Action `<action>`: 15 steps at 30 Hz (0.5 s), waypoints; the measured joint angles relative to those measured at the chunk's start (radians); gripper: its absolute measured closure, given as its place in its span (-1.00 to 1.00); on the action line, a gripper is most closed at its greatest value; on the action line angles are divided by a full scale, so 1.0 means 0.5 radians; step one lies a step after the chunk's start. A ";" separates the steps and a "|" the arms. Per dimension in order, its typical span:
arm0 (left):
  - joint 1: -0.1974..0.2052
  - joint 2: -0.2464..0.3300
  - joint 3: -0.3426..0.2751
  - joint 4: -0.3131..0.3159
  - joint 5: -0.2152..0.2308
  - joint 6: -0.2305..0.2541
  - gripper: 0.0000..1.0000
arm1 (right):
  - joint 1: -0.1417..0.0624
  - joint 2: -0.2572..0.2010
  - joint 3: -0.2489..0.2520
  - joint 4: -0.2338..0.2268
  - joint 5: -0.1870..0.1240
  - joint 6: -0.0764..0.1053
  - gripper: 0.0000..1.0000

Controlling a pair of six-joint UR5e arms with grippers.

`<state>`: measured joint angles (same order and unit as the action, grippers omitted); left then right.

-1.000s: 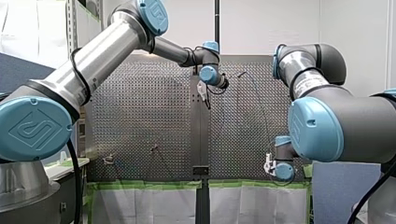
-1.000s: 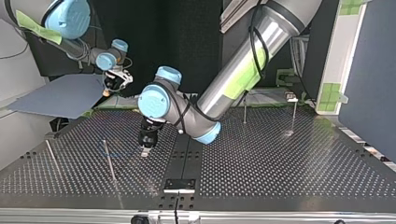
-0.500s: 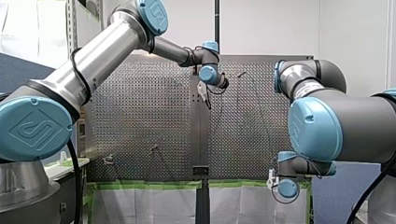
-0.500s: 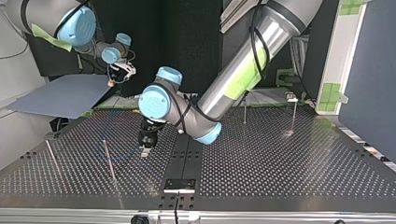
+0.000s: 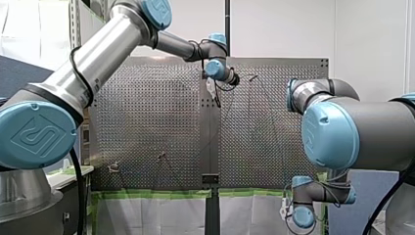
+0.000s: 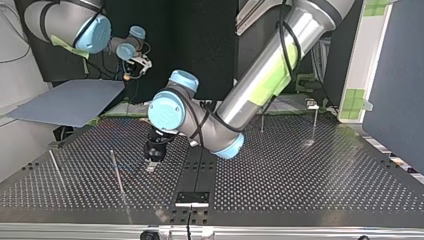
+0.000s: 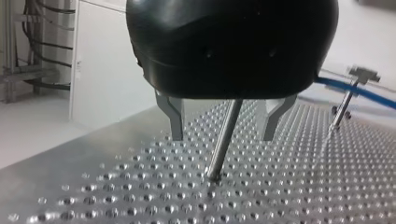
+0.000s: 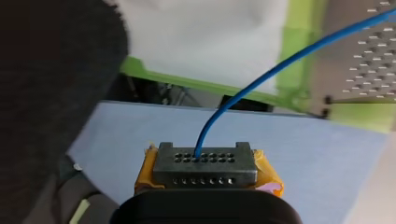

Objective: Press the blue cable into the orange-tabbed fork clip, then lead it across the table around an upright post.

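Note:
The blue cable [image 8: 261,79] comes out of a dark block with holes between the yellow pads of my right gripper [image 8: 205,163], which is shut on the block, and runs off toward the perforated table. In the top view my right gripper [image 6: 136,69] hangs above the table's far left edge. My left gripper [image 7: 223,135] is black with metal fingers and stands open just over the table. A thin upright post [image 7: 224,140] rises in line between its fingers, untouched. Beside it the cable [image 7: 369,93] passes a small clip on a stem [image 7: 348,100]. In the top view my left gripper [image 6: 151,162] is right of a post [image 6: 116,172].
Another leaning post [image 6: 55,167] stands near the top view's left, and two short posts [image 6: 262,120] [image 6: 314,125] at its far right. A blue-grey board [image 6: 70,102] lies beyond the table's left corner. A black strip [image 6: 197,170] runs down the table's middle.
My right gripper has pulled back off the table's edge with the cable, lower in the front view. My left gripper has shifted slightly toward the top view's near edge.

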<state>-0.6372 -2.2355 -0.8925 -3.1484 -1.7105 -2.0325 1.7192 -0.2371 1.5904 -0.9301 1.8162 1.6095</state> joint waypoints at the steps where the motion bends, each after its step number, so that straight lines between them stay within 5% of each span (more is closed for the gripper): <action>1: 0.000 0.006 0.000 -0.014 0.015 0.001 -0.53 | 0.001 0.011 0.000 0.003 0.000 0.000 1.00; 15: 0.001 0.056 -0.001 -0.240 0.239 0.050 -0.53 | 0.014 0.036 0.000 0.026 -0.003 0.000 1.00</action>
<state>-0.6367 -2.2075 -0.8928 -3.2686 -1.5910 -2.0074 1.7260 -0.2189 1.5906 -0.9169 1.8149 1.6095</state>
